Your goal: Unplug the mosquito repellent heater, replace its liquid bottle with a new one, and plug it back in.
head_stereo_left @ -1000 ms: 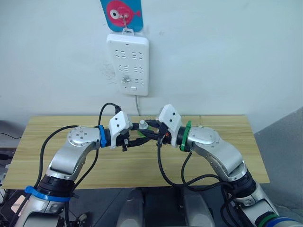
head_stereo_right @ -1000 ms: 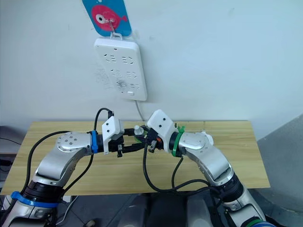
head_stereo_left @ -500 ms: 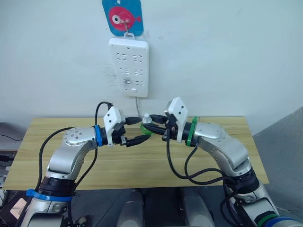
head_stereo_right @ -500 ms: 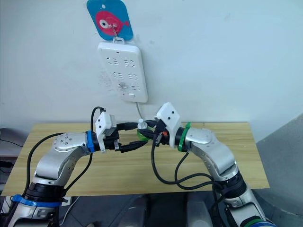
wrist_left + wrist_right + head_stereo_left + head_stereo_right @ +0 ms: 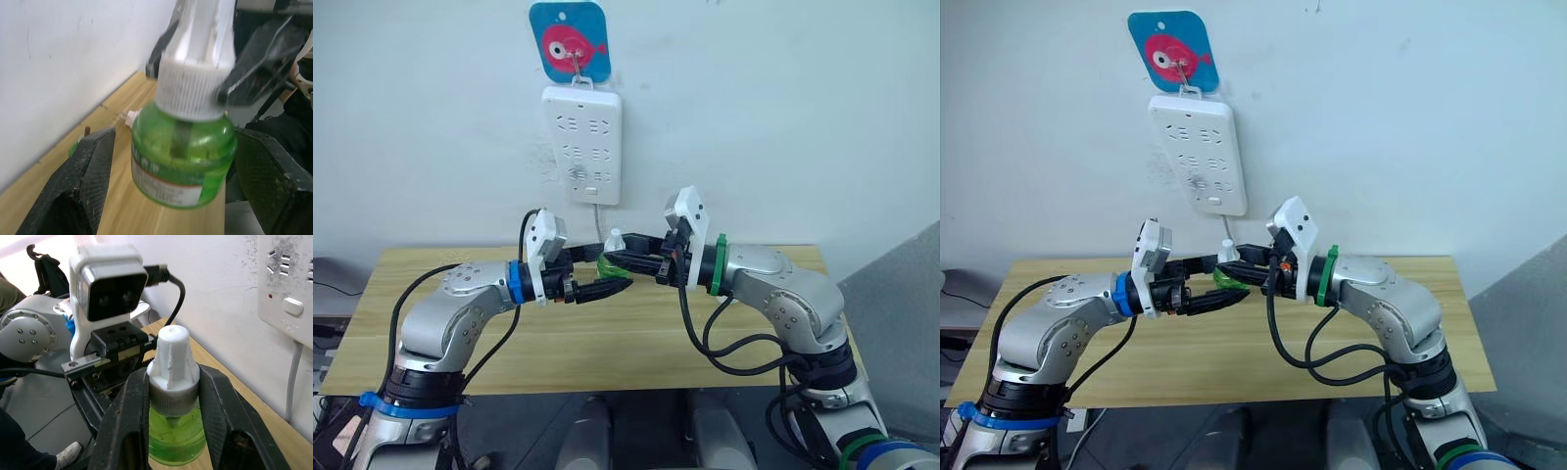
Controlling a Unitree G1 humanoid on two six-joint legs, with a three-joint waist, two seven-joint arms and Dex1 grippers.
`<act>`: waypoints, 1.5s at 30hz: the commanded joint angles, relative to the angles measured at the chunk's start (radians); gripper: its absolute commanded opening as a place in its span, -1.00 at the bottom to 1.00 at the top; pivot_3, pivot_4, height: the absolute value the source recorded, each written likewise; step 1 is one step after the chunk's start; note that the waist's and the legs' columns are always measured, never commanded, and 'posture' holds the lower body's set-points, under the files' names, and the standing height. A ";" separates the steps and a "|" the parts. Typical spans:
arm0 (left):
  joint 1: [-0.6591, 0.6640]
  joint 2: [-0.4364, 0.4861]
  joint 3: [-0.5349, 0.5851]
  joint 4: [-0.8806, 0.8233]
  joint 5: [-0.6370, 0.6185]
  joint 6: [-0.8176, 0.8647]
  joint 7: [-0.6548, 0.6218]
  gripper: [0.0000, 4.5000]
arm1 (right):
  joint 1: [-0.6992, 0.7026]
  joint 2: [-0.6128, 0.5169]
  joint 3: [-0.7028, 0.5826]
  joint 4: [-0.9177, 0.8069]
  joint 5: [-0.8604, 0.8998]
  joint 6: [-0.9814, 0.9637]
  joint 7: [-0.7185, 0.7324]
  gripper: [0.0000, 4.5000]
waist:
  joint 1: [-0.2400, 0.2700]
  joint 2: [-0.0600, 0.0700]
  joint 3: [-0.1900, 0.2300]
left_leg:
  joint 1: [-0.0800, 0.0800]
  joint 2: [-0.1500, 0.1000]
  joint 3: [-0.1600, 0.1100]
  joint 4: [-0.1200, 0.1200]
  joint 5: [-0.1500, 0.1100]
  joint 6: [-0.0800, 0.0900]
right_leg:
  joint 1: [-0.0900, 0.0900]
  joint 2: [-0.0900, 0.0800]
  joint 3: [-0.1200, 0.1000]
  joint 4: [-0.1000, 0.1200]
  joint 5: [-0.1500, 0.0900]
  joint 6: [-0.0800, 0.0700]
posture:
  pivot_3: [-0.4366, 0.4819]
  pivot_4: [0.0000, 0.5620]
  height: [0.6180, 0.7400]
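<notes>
Over table (image 5: 431, 333), bottle (image 5: 176, 428) in right tool (image 5: 171, 431)

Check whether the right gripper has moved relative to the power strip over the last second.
Yes. The right gripper, shut on the green liquid bottle, has risen toward the power strip; the strip's own shift is far smaller.

Right claw (image 5: 173, 428) clamped on the white ribbed cap of a green liquid bottle (image 5: 174, 431), its black fingers (image 5: 126, 431) pressed to either side, left claw (image 5: 105, 364) just beyond, white power strip (image 5: 288, 284) on the wall, wooden bench (image 5: 254, 396) below.
</notes>
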State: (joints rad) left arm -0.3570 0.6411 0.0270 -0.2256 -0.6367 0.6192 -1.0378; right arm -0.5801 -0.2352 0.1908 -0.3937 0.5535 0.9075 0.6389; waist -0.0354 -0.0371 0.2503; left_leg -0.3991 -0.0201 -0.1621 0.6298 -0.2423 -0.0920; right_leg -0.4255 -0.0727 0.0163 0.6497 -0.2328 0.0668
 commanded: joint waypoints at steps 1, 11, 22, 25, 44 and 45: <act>-0.003 0.014 -0.001 -0.039 -0.012 -0.007 -0.022 0.52 | -0.013 -0.002 0.000 -0.057 0.028 -0.005 0.001 -0.54 | 0.000 0.000 -0.002 | 0.000 0.000 0.000 0.000 0.000 0.000 | 0.000 0.000 0.000 0.000 0.000 0.000 | -0.08 -0.49 1.00; 0.009 0.038 -0.033 -0.067 0.009 -0.029 -0.060 -0.01 | -0.030 -0.064 0.037 -0.033 0.057 -0.032 0.122 -0.54 | -0.006 0.000 -0.003 | 0.001 0.000 0.000 0.001 0.001 0.001 | 0.000 0.000 0.000 0.002 0.001 -0.001 | -0.05 -0.49 1.00; -0.019 0.076 -0.059 -0.125 -0.021 0.003 -0.111 -0.01 | -0.269 -0.204 0.118 0.228 0.088 -0.120 0.630 -0.54 | -0.015 0.001 -0.003 | 0.005 0.000 -0.001 0.002 0.001 0.005 | 0.003 0.001 0.000 0.008 0.000 -0.001 | -0.05 -0.37 1.00; 0.000 0.037 -0.053 -0.116 0.009 -0.033 -0.059 -0.01 | -0.234 -0.215 0.025 0.159 0.078 -0.119 0.513 -0.06 | -0.014 0.001 -0.003 | 0.003 -0.001 -0.001 0.003 0.002 0.003 | 0.003 0.000 0.000 0.007 0.000 -0.001 | -0.08 -0.36 1.00; 0.047 -0.213 -0.098 -0.042 0.212 -0.257 0.209 -0.01 | 0.181 0.035 0.118 -0.237 -0.240 -0.139 -0.285 0.76 | -0.023 0.003 -0.005 | 0.003 -0.001 0.000 0.009 0.000 0.005 | 0.002 0.000 0.002 0.012 0.000 -0.001 | -0.21 -0.37 1.00; 0.053 -0.215 -0.101 -0.050 0.212 -0.256 0.213 -0.01 | 0.185 0.043 0.120 -0.228 -0.243 -0.146 -0.289 0.60 | -0.023 0.003 -0.005 | 0.003 -0.001 0.000 0.009 0.000 0.005 | 0.002 0.000 0.002 0.012 0.000 -0.001 | -0.20 -0.37 1.00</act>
State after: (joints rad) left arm -0.3100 0.4306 -0.0748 -0.2366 -0.4259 0.3813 -0.8351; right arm -0.3944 -0.2002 0.3085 -0.5920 0.3203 0.7930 0.3651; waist -0.0586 -0.0344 0.2455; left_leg -0.3958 -0.0211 -0.1623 0.6393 -0.2419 -0.0869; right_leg -0.4233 -0.0724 0.0183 0.6620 -0.2323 0.0656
